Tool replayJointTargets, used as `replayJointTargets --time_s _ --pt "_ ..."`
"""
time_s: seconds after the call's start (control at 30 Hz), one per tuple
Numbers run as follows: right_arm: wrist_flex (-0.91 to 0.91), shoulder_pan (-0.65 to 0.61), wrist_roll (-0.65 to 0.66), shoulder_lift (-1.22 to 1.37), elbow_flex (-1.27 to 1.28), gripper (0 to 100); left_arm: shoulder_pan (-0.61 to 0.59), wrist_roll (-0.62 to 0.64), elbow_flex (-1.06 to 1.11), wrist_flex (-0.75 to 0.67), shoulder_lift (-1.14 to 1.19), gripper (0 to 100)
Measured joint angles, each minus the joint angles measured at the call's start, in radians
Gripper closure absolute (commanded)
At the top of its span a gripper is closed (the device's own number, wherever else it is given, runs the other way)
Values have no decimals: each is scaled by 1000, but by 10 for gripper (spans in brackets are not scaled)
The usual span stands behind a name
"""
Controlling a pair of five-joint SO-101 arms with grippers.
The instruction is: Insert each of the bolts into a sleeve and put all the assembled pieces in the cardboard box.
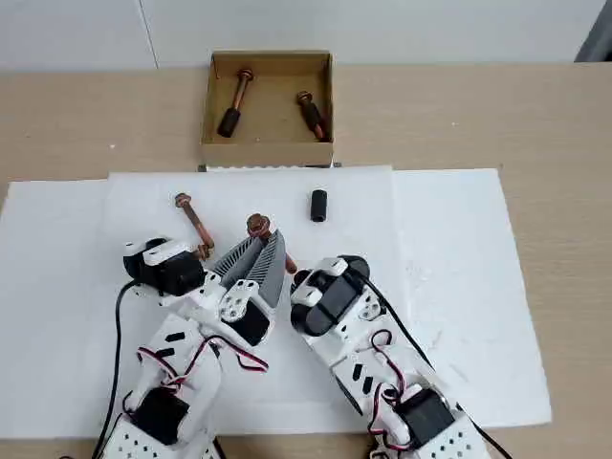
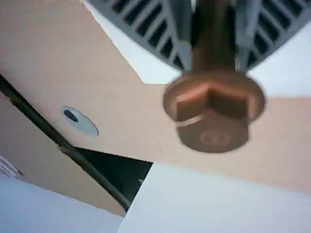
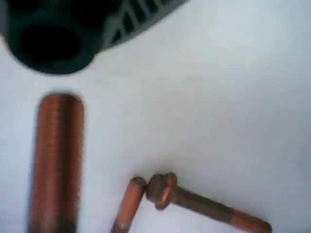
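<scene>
The high view looks steeply down on the table [image 1: 76,115] from above, with the far edge toward the top of the frame. It stands far enough off to take in most of the white sheet [image 1: 459,287] and the cardboard box [image 1: 268,151] at upper centre. The left wrist view sits very close behind the left pincer [image 2: 214,58], facing along the bolt [image 2: 214,114] clamped there, with table and sheet beyond. The right wrist view faces down at the sheet from close by. All three share that sheet. The blurred shank [image 3: 56,160] in the right wrist view may be that same bolt.
</scene>
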Motion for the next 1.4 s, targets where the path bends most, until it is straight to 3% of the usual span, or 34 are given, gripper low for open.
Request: replayJointTargets --time_s 0.57,0.83,1.17,1.4 --pt "-40 0 12 2 0 996 55 0 15 23 -8 994" --pt "-40 -12 68 2 0 996 133 -74 18 164 -6 994" --pt "-38 -29 86 5 0 996 138 -95 14 232 -14 989" --pt "-38 -29 86 5 0 996 138 -97 -11 252 -11 833"
